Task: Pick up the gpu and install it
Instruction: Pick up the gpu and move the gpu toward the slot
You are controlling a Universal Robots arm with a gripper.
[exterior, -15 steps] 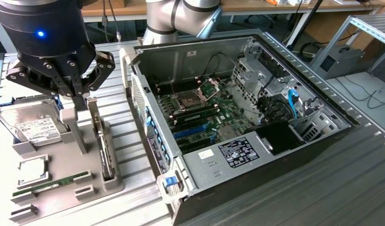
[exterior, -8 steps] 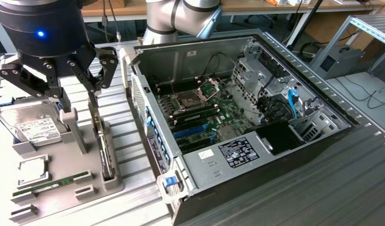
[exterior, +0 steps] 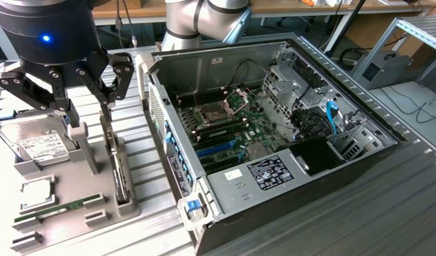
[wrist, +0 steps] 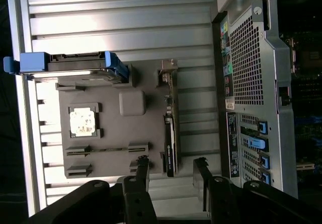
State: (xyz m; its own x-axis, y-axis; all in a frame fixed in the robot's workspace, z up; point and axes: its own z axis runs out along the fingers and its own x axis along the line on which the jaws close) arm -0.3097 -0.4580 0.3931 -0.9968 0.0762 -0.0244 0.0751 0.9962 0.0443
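Nothing was installed yet: the gpu (exterior: 119, 170) stood on edge in the grey holder (exterior: 75, 184) on the bench (exterior: 388, 213), beside the open computer case (exterior: 303, 208). The tool (exterior: 86, 106) hovered above it — fingers spread wide, holding nothing.

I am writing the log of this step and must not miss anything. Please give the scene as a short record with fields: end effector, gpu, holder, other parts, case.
end effector: open, holding nothing, hovering over the holder, in line with the gpu
gpu: standing on edge in a holder slot, not yet picked up
holder: grey, at the exterior view's left of the case
other parts on holder: hard drive, CPU, RAM stick
case: open, on its side, motherboard visible
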